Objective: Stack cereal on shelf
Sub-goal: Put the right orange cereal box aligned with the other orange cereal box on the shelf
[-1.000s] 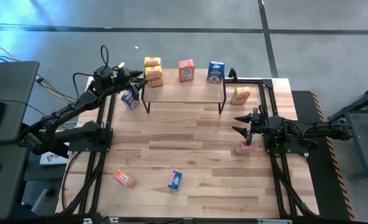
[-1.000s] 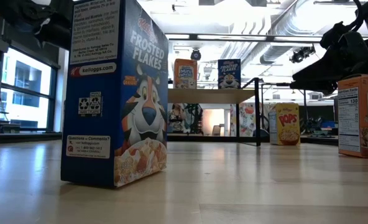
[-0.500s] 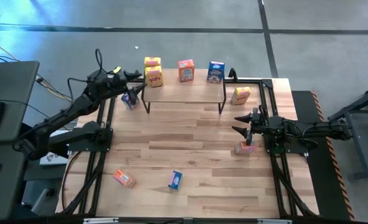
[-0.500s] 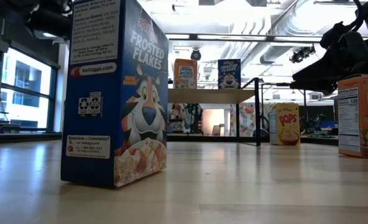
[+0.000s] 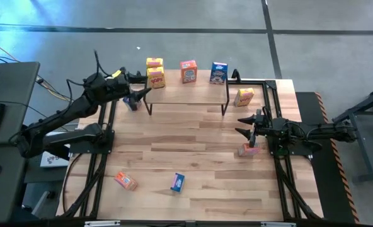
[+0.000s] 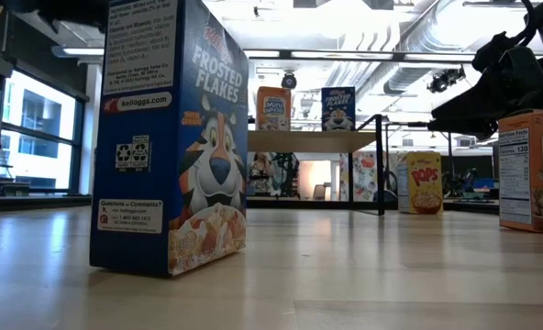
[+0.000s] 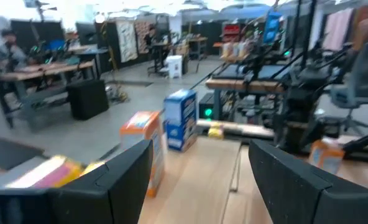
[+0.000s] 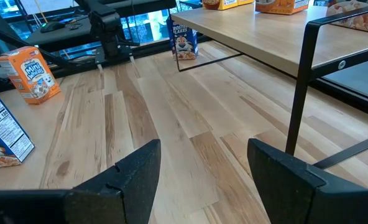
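Observation:
The shelf point(image 5: 186, 92) stands at the table's far edge. On its plank top are two yellow cereal boxes point(image 5: 155, 70), an orange one point(image 5: 188, 71) and a blue one point(image 5: 218, 72). My left gripper point(image 5: 139, 84) is open and hovers at the shelf's left end, beside the yellow boxes, touching nothing; its wrist view looks along the plank past the orange box point(image 7: 143, 140) and blue box point(image 7: 181, 118). A blue box point(image 5: 131, 101) stands on the table just below it. My right gripper point(image 5: 243, 125) is open, above an orange box point(image 5: 248, 149) near the right edge.
A yellow box point(image 5: 243, 96) stands on the table right of the shelf. An orange box point(image 5: 126, 181) and a blue box point(image 5: 177, 182) lie near the table's near edge; the blue one point(image 6: 171, 137) fills the low view's left. Black frame rails run along both table sides.
My left arm has moved a little toward the table's near edge and risen, so its gripper now sits higher beside the yellow boxes on the shelf. The right arm and all boxes have kept still.

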`<act>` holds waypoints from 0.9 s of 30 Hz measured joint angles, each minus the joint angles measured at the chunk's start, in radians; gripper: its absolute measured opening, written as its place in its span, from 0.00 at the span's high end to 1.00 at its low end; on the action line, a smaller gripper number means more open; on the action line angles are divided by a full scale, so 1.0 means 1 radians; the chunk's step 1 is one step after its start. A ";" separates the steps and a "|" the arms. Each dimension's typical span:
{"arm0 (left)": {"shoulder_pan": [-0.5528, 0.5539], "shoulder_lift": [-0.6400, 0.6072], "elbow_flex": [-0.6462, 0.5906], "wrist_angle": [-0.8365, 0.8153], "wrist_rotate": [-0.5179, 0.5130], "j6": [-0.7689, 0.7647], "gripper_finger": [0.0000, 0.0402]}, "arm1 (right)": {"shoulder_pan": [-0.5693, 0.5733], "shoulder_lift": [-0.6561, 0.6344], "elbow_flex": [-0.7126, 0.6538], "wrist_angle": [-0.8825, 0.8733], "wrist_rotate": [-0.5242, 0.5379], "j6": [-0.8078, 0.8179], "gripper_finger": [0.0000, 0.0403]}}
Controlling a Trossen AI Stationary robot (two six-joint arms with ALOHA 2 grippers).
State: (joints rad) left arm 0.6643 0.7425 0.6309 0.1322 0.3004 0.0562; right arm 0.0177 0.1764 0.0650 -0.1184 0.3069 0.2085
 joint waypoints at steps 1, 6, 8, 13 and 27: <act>-0.013 0.000 0.012 0.000 0.000 -0.001 0.36 | 0.000 0.000 0.000 0.000 0.000 0.000 0.42; -0.083 0.000 0.063 -0.011 -0.042 -0.022 0.36 | 0.000 0.000 0.000 0.000 0.000 0.000 0.42; -0.116 0.000 0.082 -0.031 -0.090 -0.021 0.36 | 0.000 0.000 0.000 0.000 0.000 0.000 0.42; -0.197 0.001 0.109 -0.061 -0.206 -0.021 0.36 | 0.000 0.000 0.000 0.009 0.003 0.000 0.42; -0.434 0.124 0.111 -0.057 -0.421 -0.058 0.36 | 0.000 0.000 0.000 0.028 -0.016 -0.030 0.42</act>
State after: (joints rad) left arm 0.2304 0.8670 0.7418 0.0747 -0.1203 -0.0021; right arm 0.0177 0.1764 0.0653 -0.0901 0.2913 0.1787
